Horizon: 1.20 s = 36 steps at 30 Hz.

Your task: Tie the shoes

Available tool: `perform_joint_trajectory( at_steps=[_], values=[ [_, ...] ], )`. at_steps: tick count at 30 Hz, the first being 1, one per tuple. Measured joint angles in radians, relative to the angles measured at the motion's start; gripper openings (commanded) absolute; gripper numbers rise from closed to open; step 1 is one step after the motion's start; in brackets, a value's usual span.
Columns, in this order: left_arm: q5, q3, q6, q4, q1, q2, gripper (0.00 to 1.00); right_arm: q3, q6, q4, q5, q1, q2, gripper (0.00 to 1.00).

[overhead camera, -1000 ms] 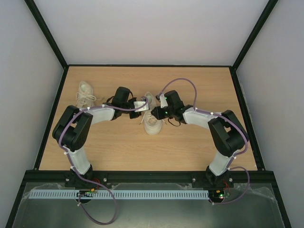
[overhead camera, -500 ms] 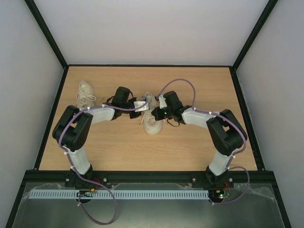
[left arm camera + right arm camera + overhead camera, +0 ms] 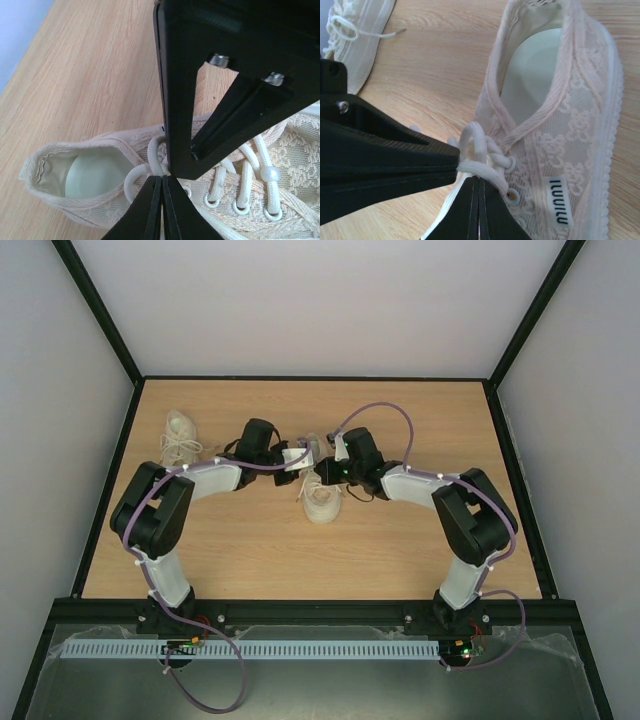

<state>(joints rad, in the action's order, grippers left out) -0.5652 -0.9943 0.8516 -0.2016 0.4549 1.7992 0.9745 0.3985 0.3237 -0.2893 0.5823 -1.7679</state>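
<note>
One cream-white shoe [image 3: 322, 505] lies mid-table, its opening toward the back. Both grippers meet over its laces. My left gripper [image 3: 306, 470] comes in from the left and is shut on a white lace loop [image 3: 154, 150] at its tips [image 3: 161, 179]. My right gripper [image 3: 318, 473] comes in from the right. It is shut [image 3: 479, 179] on a lace strand [image 3: 482, 171] running to the top eyelet. The left fingers [image 3: 395, 155] touch that same knot of lace. The other shoe [image 3: 180, 437] lies at the back left, away from both grippers.
Both arms arch over the wooden table [image 3: 420, 540] from its near edge. Black frame rails and pale walls close in the table on three sides. A loose lace end of the far shoe [image 3: 360, 45] trails onto the wood.
My right gripper has closed and shifted a little left and back, up against the left gripper. The left gripper has stayed shut in place.
</note>
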Motion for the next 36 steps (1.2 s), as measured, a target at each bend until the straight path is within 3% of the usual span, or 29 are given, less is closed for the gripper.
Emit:
perform_joint_trajectory(
  at_steps=[14, 25, 36],
  values=[
    [-0.006, -0.002, 0.019, -0.017, -0.001, 0.003, 0.03, 0.014, 0.092, 0.049, 0.071, 0.001, -0.035, 0.01],
    [-0.008, -0.001, 0.081, -0.019, -0.001, 0.048, 0.02, 0.014, 0.103, 0.032, 0.054, 0.000, -0.039, 0.12],
    [-0.010, -0.001, 0.114, -0.017, -0.001, 0.048, 0.02, 0.003, 0.097, -0.033, -0.023, -0.029, 0.081, 0.18]
  ],
)
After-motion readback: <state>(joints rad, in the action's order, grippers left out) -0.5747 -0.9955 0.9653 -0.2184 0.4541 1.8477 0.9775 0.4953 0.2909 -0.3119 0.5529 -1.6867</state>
